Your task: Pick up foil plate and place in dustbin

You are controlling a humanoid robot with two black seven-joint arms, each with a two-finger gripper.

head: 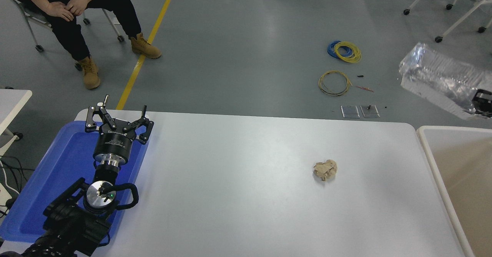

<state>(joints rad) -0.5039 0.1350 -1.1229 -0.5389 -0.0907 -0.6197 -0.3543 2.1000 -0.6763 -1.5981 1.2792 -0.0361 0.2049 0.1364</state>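
Observation:
The foil plate is a shiny crinkled silver tray held high in the air at the right edge, above the dustbin's far end. My right gripper is shut on the tray's near right end; only its black fingers show at the picture's edge. The dustbin, with a beige inside and off-white rim, stands against the table's right side. My left gripper is open and parked over the blue tray at the lower left.
A crumpled tan paper ball lies on the white table right of centre. A flat blue tray sits at the left edge. A person sits at the far left. Wire coils lie on the floor.

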